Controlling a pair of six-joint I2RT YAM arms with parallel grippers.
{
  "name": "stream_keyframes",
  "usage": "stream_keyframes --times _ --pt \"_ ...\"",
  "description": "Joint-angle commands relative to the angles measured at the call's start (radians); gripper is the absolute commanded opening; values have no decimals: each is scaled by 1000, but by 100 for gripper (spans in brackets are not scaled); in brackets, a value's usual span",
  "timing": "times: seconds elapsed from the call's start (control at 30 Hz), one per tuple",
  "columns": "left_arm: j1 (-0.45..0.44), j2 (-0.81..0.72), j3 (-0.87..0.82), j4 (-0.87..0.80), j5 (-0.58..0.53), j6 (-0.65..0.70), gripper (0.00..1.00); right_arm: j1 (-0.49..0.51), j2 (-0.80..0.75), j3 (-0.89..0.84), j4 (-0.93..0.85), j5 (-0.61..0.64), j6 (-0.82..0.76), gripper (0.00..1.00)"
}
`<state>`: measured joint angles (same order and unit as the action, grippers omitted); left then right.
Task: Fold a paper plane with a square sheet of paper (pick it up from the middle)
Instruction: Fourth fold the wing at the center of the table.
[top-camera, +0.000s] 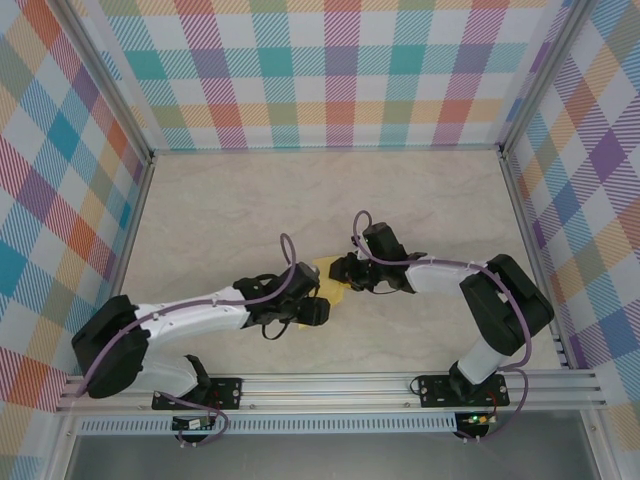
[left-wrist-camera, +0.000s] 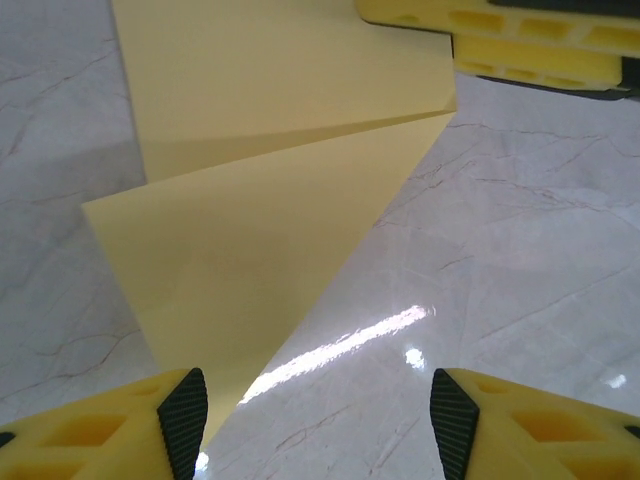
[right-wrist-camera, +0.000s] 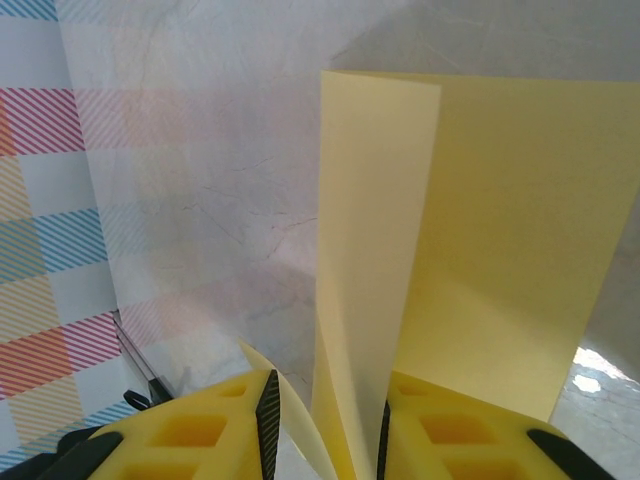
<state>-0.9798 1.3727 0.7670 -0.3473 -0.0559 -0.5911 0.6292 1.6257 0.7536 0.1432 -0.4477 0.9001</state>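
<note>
Near the middle of the table (top-camera: 220, 200), a little toward its near edge, the square sheet of paper (top-camera: 330, 272) is lying partly folded between the two pincers.

Left gripper (top-camera: 316, 308): is approaching the sheet from its near-left side. Its jaws are standing wide apart and gripping nothing. Seen from the left wrist, a pointed folded flap of the paper (left-wrist-camera: 250, 250) is reaching back along the tabletop to just beside the left-hand pad (left-wrist-camera: 183, 420). The other pad is hanging over bare table, well clear of the paper.

Right gripper (top-camera: 343, 270): is meeting the sheet from its far-right side. Seen from the right wrist, its jaws are partly open with the folded layers (right-wrist-camera: 480, 230) passing between the pads (right-wrist-camera: 268, 415), so it is not yet pinching the paper. The sheet is rising away from those fingers with its crease running lengthwise.

From the left wrist, the right gripper's yellow fingers (left-wrist-camera: 520, 40) are showing at the far edge of the sheet.
</note>
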Motion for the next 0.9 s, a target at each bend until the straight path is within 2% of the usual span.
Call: stream_keyframes --times 0.0,0.1,0.4,0.47,0.67,0.87 --pt "-42 77 43 -34 -158 -10 64 -3 -15 28 -25 -26 -9 31" --pt "-68 126 56 -26 -208 -22 65 -3 -15 30 -25 -26 -4 32" --pt "-98 189 66 -23 -251 -34 64 -3 -19 23 -17 -29 12 31" --pt "-97 180 55 -6 -248 -35 63 -3 -18 24 -18 -30 11 31" --pt "-99 191 54 -1 -249 -34 49 -3 -20 18 -29 -20 11 31" --pt "-103 198 45 -1 -258 -39 45 -3 -21 16 -28 -16 14 30"
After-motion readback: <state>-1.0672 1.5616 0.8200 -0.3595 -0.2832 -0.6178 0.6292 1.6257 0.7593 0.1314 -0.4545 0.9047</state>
